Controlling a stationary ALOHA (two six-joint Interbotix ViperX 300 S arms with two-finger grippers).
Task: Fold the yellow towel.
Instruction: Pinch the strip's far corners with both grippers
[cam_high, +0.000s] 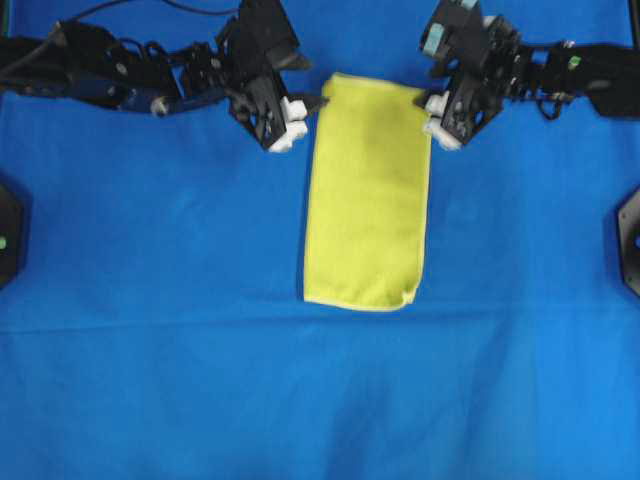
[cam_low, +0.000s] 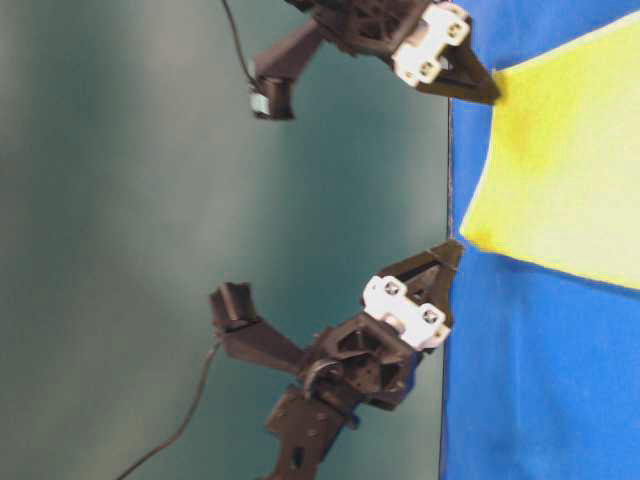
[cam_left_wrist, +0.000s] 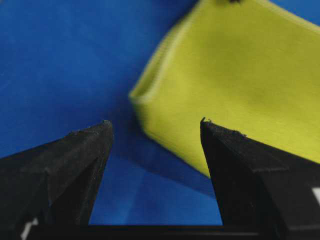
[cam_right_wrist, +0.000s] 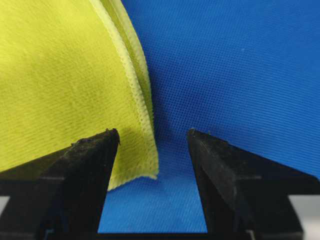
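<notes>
The yellow towel (cam_high: 366, 190) lies flat on the blue cloth as a tall doubled rectangle, its layered hems (cam_right_wrist: 142, 95) showing along one edge. My left gripper (cam_high: 305, 118) is open at the towel's far left corner; in the left wrist view (cam_left_wrist: 155, 121) that corner (cam_left_wrist: 142, 95) sits just ahead of the fingers, and the right finger (cam_left_wrist: 235, 160) overlaps the towel's edge. My right gripper (cam_high: 432, 120) is open at the far right corner; in the right wrist view (cam_right_wrist: 152, 131) the towel's corner (cam_right_wrist: 140, 167) lies between the fingers, unpinched. The towel (cam_low: 570, 170) also shows at table level.
A blue cloth (cam_high: 150, 300) covers the whole table, with a crease line across it near the towel's near edge. Black fixtures stand at the left (cam_high: 8, 230) and right (cam_high: 630, 235) table edges. Both arms stretch in from the far corners.
</notes>
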